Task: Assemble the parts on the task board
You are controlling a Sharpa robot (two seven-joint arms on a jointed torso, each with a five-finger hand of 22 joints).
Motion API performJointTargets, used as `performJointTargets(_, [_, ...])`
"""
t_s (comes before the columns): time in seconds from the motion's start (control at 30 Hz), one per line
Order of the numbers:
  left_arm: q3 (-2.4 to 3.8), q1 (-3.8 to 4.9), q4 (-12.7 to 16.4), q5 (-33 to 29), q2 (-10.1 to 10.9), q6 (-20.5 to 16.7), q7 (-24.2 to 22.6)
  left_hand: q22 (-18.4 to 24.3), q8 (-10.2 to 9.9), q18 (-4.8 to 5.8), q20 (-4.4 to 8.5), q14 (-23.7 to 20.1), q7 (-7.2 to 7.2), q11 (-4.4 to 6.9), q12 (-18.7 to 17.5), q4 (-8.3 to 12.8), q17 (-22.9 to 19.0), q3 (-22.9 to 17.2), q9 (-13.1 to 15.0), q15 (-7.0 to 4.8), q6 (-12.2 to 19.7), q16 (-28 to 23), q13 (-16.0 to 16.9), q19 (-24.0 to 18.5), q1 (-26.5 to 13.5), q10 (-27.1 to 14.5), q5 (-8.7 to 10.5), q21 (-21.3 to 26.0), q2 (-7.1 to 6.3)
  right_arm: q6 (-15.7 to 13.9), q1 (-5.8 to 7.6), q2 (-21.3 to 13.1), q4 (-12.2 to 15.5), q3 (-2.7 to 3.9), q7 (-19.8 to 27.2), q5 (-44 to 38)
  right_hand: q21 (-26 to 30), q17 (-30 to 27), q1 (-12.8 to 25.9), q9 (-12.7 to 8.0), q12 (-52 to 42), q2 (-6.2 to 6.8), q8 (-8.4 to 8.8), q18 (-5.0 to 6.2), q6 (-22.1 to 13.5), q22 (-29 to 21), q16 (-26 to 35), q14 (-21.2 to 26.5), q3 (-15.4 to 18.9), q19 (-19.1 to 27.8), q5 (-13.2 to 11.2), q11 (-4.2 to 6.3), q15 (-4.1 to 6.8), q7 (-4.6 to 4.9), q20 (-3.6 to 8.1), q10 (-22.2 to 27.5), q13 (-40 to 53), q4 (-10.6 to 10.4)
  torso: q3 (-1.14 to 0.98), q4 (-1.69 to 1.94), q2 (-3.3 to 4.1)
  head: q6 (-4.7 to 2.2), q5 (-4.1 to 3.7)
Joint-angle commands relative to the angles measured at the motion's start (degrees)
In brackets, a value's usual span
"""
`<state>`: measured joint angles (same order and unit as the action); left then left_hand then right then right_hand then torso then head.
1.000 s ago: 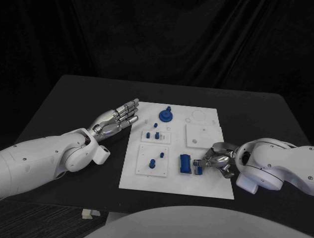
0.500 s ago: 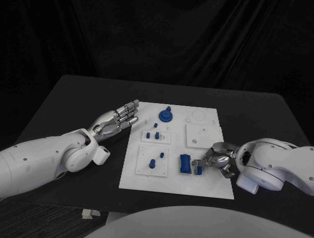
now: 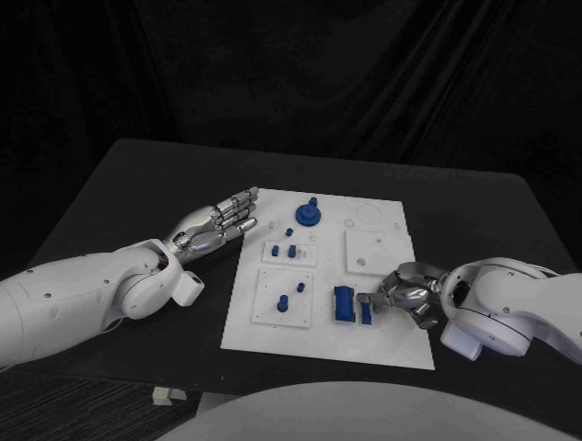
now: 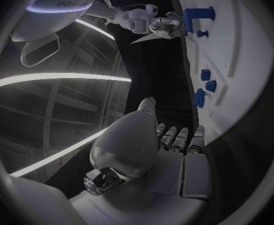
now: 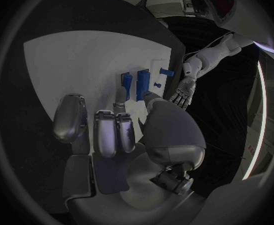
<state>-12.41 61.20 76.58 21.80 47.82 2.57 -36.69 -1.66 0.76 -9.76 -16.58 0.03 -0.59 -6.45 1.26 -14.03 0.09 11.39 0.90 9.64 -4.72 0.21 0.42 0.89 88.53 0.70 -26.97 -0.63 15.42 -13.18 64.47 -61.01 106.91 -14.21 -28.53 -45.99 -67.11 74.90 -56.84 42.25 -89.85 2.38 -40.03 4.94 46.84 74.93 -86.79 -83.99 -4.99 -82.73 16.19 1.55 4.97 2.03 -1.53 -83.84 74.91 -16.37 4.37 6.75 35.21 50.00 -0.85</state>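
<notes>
I see a white task board (image 3: 377,342) lying in the middle of the black table (image 3: 119,184). My left hand (image 3: 219,220) hovers just off the board's left edge, palm up, fingers stretched out close together and holding nothing. My right hand (image 3: 404,292) rests over the board's near right part, its fingers curled against a small blue part (image 3: 366,310); I cannot tell whether they actually grip it. Just left of that piece stands a taller blue block (image 3: 342,304). A round blue part (image 3: 309,213) sits near the board's far edge, and several small blue pegs (image 3: 284,249) stand in the left panels.
</notes>
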Motion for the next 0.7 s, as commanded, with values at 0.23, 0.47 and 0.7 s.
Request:
performJointTargets(0.23, [0.05,-0.22,0.1,-0.2,0.0,0.8,-0.4,-0.1,0.4,-0.25,-0.20,0.0,0.88,-0.30,0.1,0.1,-0.1,-0.5,0.1,0.33,-0.5,-0.2,0.0,0.0,0.7,0.0,-0.35,-0.1,0.00,-3.7,-0.14,-1.1,0.8,0.00,2.5,-0.5,-0.4,7.6,1.5,3.0,-0.1,-1.99,-2.55,-0.20,-1.4,8.8,-0.3,-4.6,1.1,0.0,0.6,0.62,0.59,-0.25,0.66,-6.2,15.1,-0.3,0.00,-0.02,-0.01,0.00,0.14])
performJointTargets(0.47, [0.05,-0.28,0.1,-0.2,0.1,0.7,-0.4,-0.1,0.4,-0.25,-0.20,0.0,0.97,-0.28,0.1,0.2,-0.1,-0.5,0.1,0.33,-0.6,-0.2,0.0,0.0,0.7,0.0,-0.36,-0.1,0.00,-5.8,-0.10,-3.3,1.9,0.01,6.7,-1.7,-1.9,9.0,-4.3,4.9,-0.1,-1.61,-3.70,-0.49,-2.9,9.2,-0.9,-4.9,-0.3,-0.6,5.7,0.96,0.90,-0.60,0.96,-6.2,15.1,3.7,-0.01,0.03,-0.02,0.00,0.07])
performJointTargets(0.7, [0.05,-0.34,0.1,-0.2,0.2,0.8,-0.3,-0.1,0.4,-0.24,-0.20,0.0,1.11,-0.26,0.1,0.2,-0.1,-0.6,0.2,0.32,-0.7,-0.2,0.1,0.0,0.7,0.0,-0.36,-0.1,-0.01,-1.0,-0.57,-3.8,2.0,-0.02,5.2,-9.1,-1.6,8.5,-8.3,7.4,-0.1,0.74,-5.96,-0.43,-2.5,9.1,-0.7,-4.8,1.2,-0.3,-5.6,0.89,0.81,-0.57,0.89,-6.2,15.1,6.0,-0.02,0.02,-0.04,0.00,-0.06])
